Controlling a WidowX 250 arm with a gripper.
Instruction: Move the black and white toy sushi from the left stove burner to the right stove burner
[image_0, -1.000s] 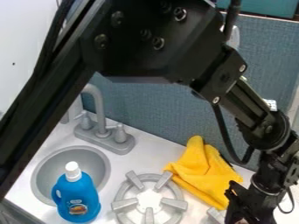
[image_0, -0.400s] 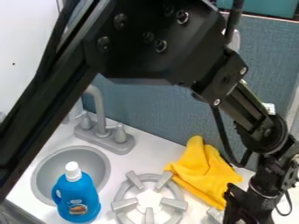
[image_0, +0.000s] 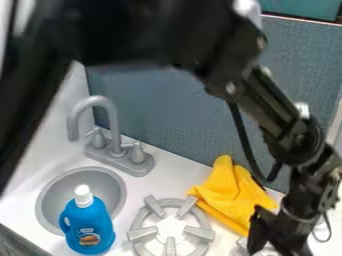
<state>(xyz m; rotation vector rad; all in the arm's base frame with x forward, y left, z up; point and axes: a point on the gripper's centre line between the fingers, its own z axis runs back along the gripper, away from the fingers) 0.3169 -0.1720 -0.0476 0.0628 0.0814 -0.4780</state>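
At the lower left, the bench (image_0: 167, 156) ends in a slanting front edge. The round grey sink (image_0: 45, 200) sits inward from that edge, and an upright blue bottle with a white cap (image_0: 91, 226) stands at its near right side, overlapping the rim in view. Behind the sink is the grey faucet (image_0: 120, 159), its spout curving up and to the left. A strip of bench runs between the sink and the grey burner (image_0: 150, 205). Right of the burner, close to its prongs, lies a bunched yellow cloth (image_0: 230, 197), its back side near the foot of the blue-grey panel (image_0: 174, 115). The arm (image_0: 270, 107) crosses the top and comes down on the right. At the lower right, the black gripper (image_0: 270, 231) is just beside the cloth's right corner, over a pale grey piece (image_0: 266, 251), partly hidden. Whether the jaws are apart or together, I cannot tell.
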